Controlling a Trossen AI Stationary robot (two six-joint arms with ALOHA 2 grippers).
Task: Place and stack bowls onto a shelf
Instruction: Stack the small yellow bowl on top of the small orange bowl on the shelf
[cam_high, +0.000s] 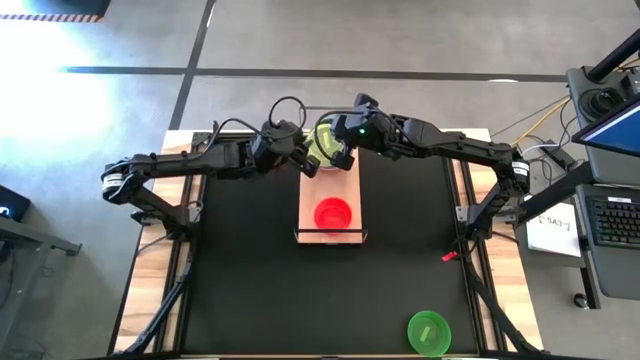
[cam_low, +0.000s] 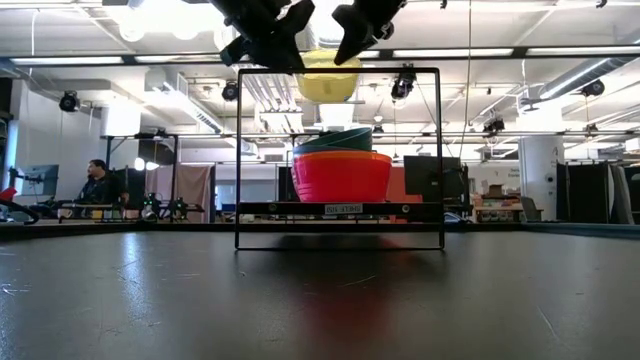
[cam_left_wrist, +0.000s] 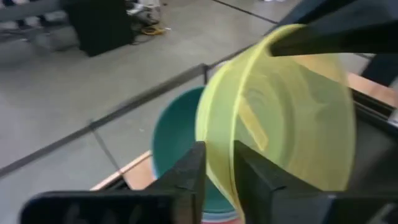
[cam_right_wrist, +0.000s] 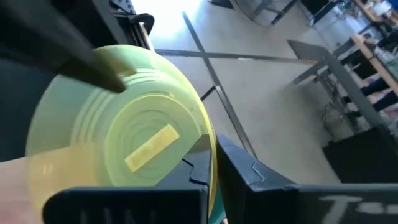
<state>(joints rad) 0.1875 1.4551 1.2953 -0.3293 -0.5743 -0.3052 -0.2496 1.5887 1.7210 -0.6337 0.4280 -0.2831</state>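
A yellow-green bowl (cam_high: 322, 143) hangs roughly upright above the shelf's far end, held between both grippers. My left gripper (cam_left_wrist: 219, 152) is shut on its rim from the table's left, and my right gripper (cam_right_wrist: 211, 155) is shut on the rim from the right. Below it a teal bowl (cam_left_wrist: 174, 137) sits on top of a stack on the light-wood shelf (cam_high: 305, 205). A red bowl (cam_high: 332, 212) stands nearer on the shelf. In the low view the yellow-green bowl (cam_low: 328, 78) hangs over the teal bowl (cam_low: 335, 140) and the red bowl (cam_low: 342, 175). My left gripper pinches the yellow-green bowl's rim (cam_left_wrist: 214, 134), one finger (cam_left_wrist: 193, 171) on the outer wall and one finger (cam_left_wrist: 252, 177) inside. It comes from the table's left. The bowl is lifted clear and held roughly upright. My right gripper pinches the rim (cam_right_wrist: 210, 134) on the opposite side, one finger (cam_right_wrist: 193, 171) against the outer wall near the base and the other finger (cam_right_wrist: 245, 168) inside. It comes from the table's right. The bowl's inside with its label (cam_right_wrist: 149, 146) faces this wrist camera.
A green bowl (cam_high: 428, 331) lies alone near the black mat's near edge, right of centre. A small red object (cam_high: 449, 256) lies by the mat's right edge. The shelf's wire frame (cam_low: 340, 70) rises at its near end. A person (cam_low: 97, 185) sits in the room beyond.
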